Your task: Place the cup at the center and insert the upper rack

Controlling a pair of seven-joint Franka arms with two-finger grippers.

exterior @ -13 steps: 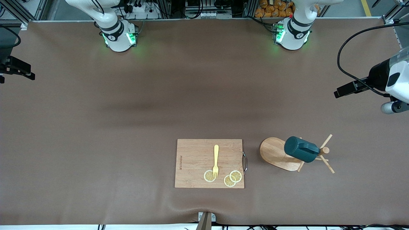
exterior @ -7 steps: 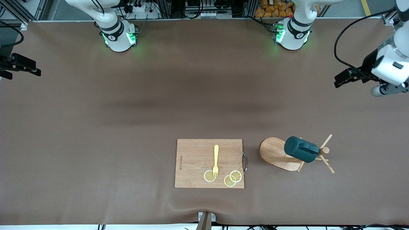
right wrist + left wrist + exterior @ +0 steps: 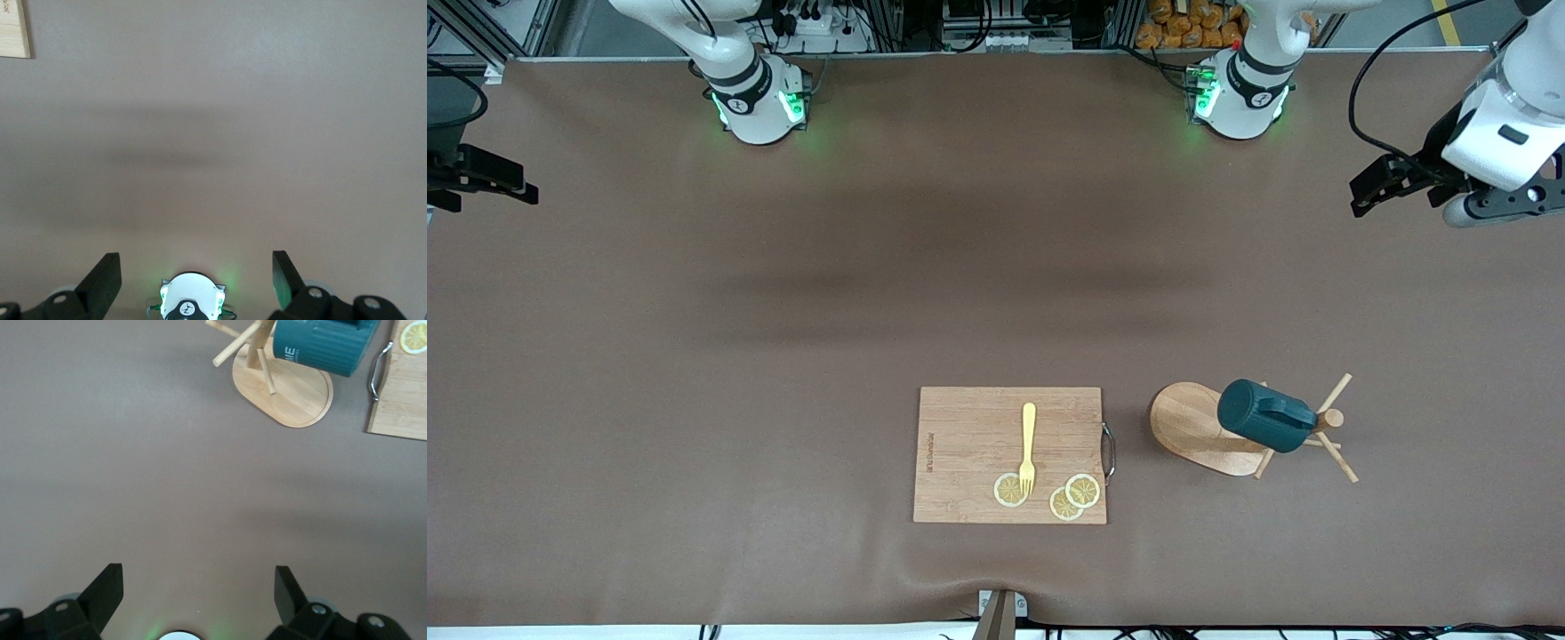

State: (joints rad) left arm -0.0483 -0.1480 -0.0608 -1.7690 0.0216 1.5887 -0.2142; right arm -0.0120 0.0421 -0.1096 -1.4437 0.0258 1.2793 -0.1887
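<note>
A brown mat is covering the desk (image 3: 694,356). Nearest the front camera, a cutting board (image 3: 969,444) is carrying a fork (image 3: 1028,449) and lemon slices (image 3: 1073,497). Beside it, toward the left arm's end, the cup (image 3: 1263,416) is hanging on the wooden rack (image 3: 1196,429). The left hand (image 3: 199,590) is hovering wide open over the left arm's end of the desk; the right hand (image 3: 197,270) is waiting, wide open, over the other end.

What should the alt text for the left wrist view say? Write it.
The left claw, open, hangs over bare brown table. Farther off, a teal cup hangs tilted on a wooden mug tree, beside the corner of a cutting board.
</note>
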